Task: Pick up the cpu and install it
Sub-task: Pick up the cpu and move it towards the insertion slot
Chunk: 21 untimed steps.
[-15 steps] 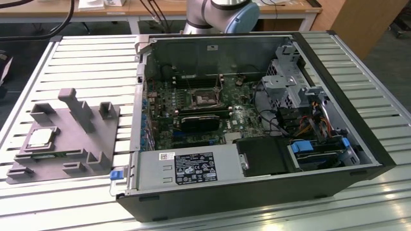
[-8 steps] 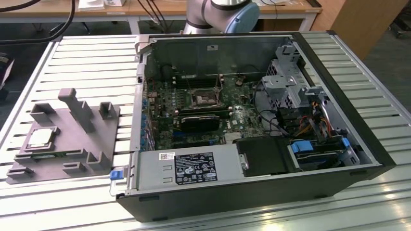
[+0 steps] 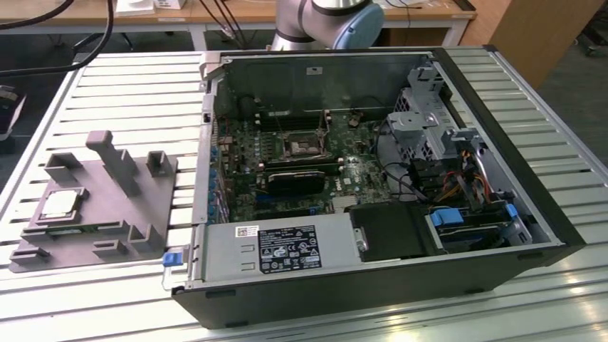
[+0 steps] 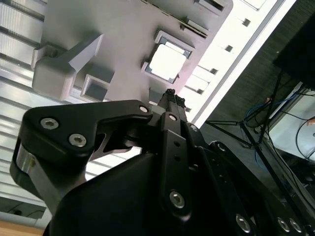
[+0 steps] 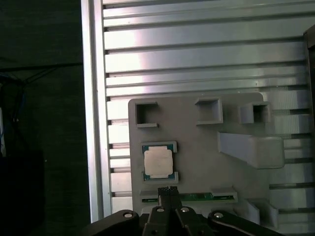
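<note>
The cpu is a small silver square with a thin green rim, lying flat in a recess of the grey plastic block at the exterior view's left. Both wrist views look down on the cpu from well above. My gripper hangs well away from the cpu, its two thin fingers pressed together and holding nothing. The motherboard's dark metal-framed socket sits inside the open computer case.
The grey block has upright posts and a green strip slotted in near the cpu. The case walls, drive cage and loose cables crowd the board. The arm's base stands behind the case on the slatted aluminium table.
</note>
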Available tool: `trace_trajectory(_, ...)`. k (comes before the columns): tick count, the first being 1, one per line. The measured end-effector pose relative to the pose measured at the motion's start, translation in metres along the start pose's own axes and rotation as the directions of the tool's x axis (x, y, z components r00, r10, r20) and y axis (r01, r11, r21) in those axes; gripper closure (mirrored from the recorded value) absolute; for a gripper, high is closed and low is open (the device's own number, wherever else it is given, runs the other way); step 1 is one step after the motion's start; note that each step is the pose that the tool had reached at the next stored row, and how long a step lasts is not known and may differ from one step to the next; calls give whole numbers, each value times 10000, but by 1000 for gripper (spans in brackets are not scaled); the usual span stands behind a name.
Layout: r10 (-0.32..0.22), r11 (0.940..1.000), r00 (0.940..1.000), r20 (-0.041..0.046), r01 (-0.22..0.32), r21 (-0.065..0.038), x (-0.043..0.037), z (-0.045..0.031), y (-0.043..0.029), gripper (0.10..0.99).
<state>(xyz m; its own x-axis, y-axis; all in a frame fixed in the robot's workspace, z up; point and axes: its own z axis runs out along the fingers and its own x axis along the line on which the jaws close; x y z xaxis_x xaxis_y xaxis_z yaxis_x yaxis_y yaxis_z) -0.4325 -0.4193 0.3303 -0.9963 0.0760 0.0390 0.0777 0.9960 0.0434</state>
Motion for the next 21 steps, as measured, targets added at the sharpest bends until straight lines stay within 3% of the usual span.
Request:
trace_trajectory(1,0,10000,10000,0,0,0,0,8,-2,973)
trace_trajectory(4,0,10000,10000,0,0,0,-2,37,-7,796)
trace_trajectory(7,0,10000,10000,2,0,-1,-2,61,-10,737)
trace_trajectory(10,-2,10000,10000,2,2,0,-4,98,-17,561)
trace_trajectory(13,-8,10000,10000,2,8,0,-6,143,-27,506)
trace_trajectory(14,-9,10000,10000,2,9,-1,-6,160,-28,439)
trace_trajectory(21,-40,10000,10000,1,40,-1,-5,285,-54,439)
